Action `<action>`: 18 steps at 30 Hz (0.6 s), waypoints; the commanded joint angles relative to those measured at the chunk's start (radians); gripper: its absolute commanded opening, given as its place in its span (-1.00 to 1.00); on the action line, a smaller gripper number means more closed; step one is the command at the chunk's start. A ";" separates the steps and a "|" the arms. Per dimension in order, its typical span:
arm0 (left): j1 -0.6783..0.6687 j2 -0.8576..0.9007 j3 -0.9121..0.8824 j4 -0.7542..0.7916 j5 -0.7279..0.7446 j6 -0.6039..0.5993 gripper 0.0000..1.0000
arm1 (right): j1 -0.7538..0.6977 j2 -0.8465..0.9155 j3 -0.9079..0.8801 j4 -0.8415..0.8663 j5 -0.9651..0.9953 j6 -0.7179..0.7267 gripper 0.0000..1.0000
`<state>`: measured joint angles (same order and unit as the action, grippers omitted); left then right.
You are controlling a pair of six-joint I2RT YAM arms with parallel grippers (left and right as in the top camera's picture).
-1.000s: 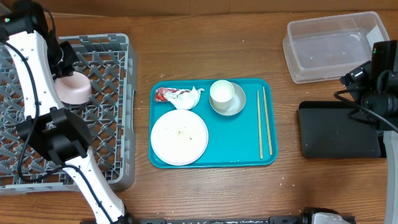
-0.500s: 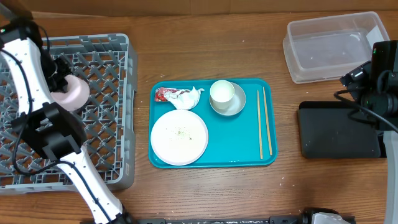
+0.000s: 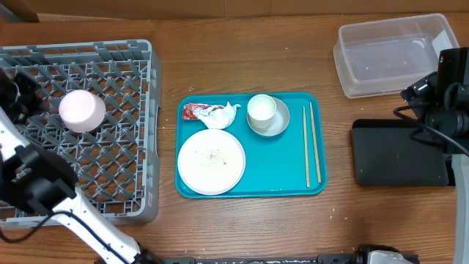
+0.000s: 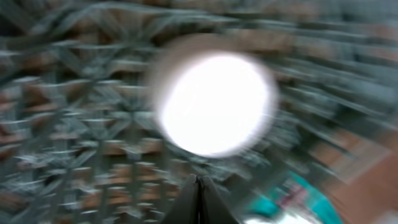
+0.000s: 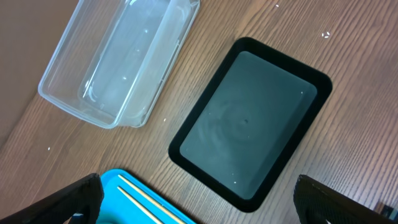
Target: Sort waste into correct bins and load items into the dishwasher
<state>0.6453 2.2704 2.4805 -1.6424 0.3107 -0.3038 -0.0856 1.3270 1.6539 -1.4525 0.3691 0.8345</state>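
Round bowl (image 3: 81,110) sits on rack (image 3: 149,132) lattice, clear of walls. Left tool (image 4: 198,190) tips together; right tool (image 5: 202,202) spread wide above flat black tray (image 5: 249,124).

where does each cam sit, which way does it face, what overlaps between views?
Overhead: above the table, facing straight down on dish rack, teal tray, clear tub, black tray; left arm and right arm at the edges.
Left wrist: over the rack, facing down at a pale bowl, blurred; left claw shut at bottom.
Right wrist: facing down on tub, black tray, chopsticks; right claw open, fingers at bottom corners.
Shared: overhead and right wrist both see tub and black tray.
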 commanded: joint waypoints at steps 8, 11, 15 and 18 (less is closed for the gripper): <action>-0.381 -0.205 0.008 -0.045 0.225 0.216 0.01 | -0.006 -0.001 0.008 0.003 0.003 0.004 0.99; -0.539 -0.170 0.008 -0.044 0.180 0.238 0.09 | -0.006 -0.001 0.008 0.003 0.003 0.004 0.99; -0.747 -0.094 0.008 -0.020 0.072 0.238 -0.03 | -0.006 -0.001 0.008 0.003 0.003 0.004 0.99; -0.883 -0.026 0.008 0.015 0.010 0.238 -0.02 | -0.006 -0.001 0.008 0.003 0.003 0.004 0.99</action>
<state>-0.1242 2.1792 2.4897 -1.6436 0.4156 -0.0963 -0.0856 1.3270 1.6539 -1.4521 0.3698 0.8345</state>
